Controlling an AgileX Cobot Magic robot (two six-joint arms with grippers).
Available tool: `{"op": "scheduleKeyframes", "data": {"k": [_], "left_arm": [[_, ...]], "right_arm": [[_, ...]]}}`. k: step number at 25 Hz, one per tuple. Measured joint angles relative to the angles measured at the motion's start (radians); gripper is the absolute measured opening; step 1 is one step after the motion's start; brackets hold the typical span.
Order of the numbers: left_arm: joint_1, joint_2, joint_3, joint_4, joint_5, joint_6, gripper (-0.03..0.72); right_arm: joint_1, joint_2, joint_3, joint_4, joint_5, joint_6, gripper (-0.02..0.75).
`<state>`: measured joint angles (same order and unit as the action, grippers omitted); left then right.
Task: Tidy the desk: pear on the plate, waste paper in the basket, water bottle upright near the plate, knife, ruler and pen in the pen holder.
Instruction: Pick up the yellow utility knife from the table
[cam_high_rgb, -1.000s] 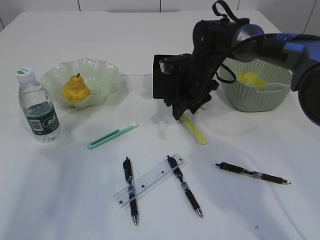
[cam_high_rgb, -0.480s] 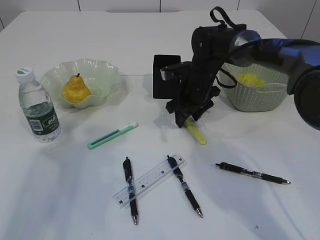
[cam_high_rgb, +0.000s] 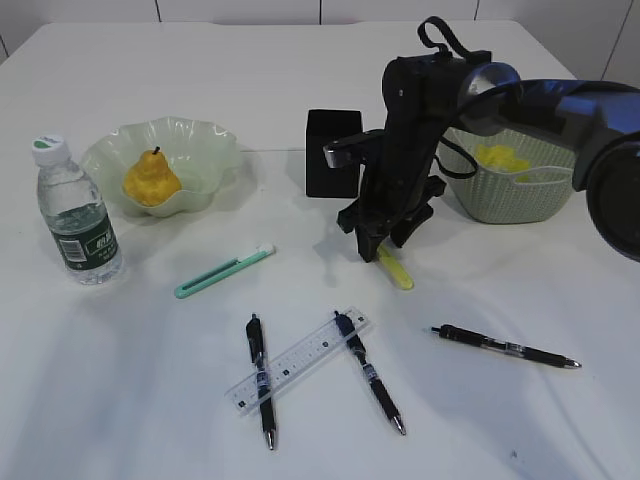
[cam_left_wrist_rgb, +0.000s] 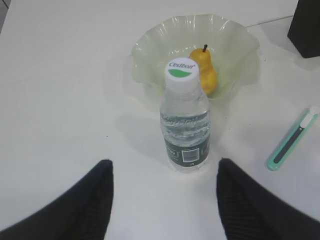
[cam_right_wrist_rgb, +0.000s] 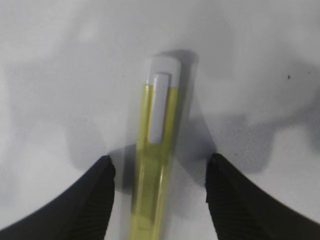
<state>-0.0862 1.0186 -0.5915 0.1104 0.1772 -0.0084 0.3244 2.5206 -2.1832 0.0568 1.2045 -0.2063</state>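
Since a second ago our right gripper (cam_high_rgb: 384, 243) has slid a little toward the right along the yellow knife (cam_high_rgb: 397, 269) and sits lower over it. Its fingers (cam_right_wrist_rgb: 90, 200) are spread, one on each side of the knife without pinching it; the knife lies flat on the desk (cam_high_rgb: 150, 400) between them, white end pointing away. Just behind this gripper stands the black pen holder (cam_high_rgb: 330, 152), and to its right the basket (cam_high_rgb: 510, 185) with yellow paper (cam_high_rgb: 503, 158) inside. In front of it lie three pens and the clear ruler (cam_high_rgb: 298, 360). Our left gripper (cam_left_wrist_rgb: 165, 200) is spread too, holding nothing, with the upright water bottle (cam_left_wrist_rgb: 185, 120) just ahead and the pear (cam_left_wrist_rgb: 204, 70) on the plate (cam_left_wrist_rgb: 150, 50) beyond.
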Motion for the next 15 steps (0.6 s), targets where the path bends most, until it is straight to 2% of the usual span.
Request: {"op": "scheduleKeyframes", "data": {"k": [3, 15], "left_arm": [[0.0, 0.0, 0.0, 0.0, 0.0, 0.0, 0.456], [0.0, 0.0, 0.0, 0.0, 0.0, 0.0, 0.448]], "right_arm": [[0.0, 0.0, 0.0, -0.002, 0.0, 0.0, 0.42], [0.0, 0.0, 0.0, -0.001, 0.005, 0.0, 0.181]]}}
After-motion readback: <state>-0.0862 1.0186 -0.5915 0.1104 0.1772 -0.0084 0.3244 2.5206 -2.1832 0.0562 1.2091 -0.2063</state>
